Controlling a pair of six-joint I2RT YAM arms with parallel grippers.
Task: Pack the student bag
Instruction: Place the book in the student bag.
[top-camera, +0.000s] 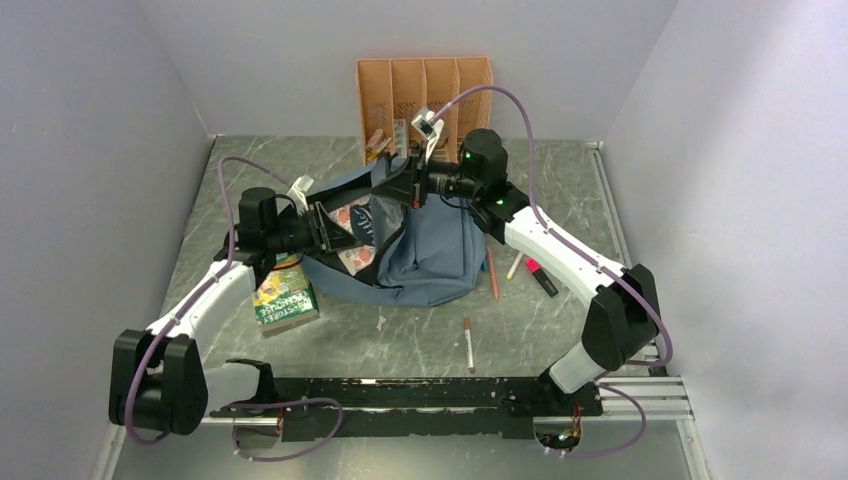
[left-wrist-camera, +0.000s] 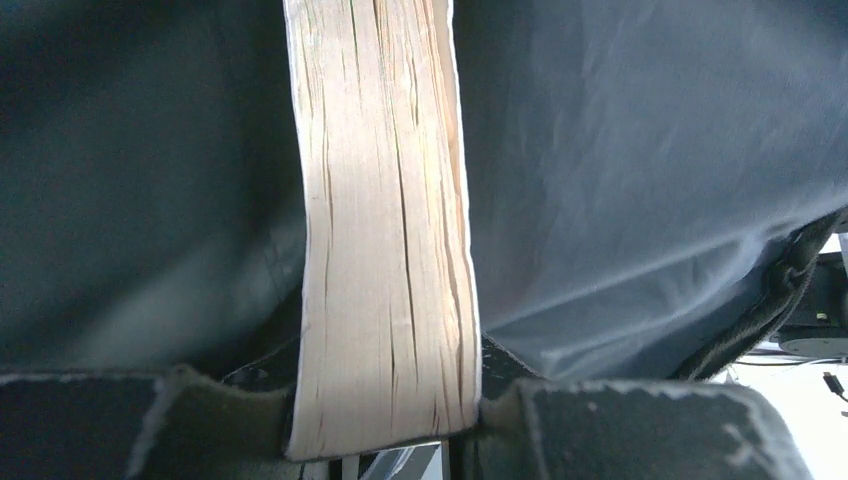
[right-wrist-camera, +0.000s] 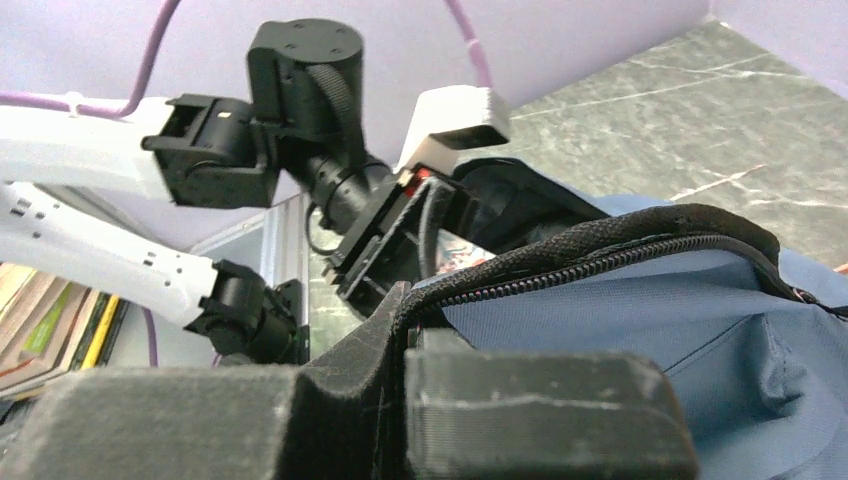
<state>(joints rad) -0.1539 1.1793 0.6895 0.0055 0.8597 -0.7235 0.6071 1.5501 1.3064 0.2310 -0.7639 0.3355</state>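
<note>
Book (left-wrist-camera: 385, 230) at the open backpack (top-camera: 430, 255)
The left gripper (top-camera: 328, 228) clamps the book in the backpack's mouth; the right gripper (top-camera: 400, 184) is pinched together on the zip edge (right-wrist-camera: 600, 255).

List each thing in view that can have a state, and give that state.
student bag: unzipped, mouth held open
right gripper: shut on the student bag's zip edge
book: held at the bag's mouth
left gripper: shut on the book
green book: lying flat beside the bag
file organizer: upright
</note>
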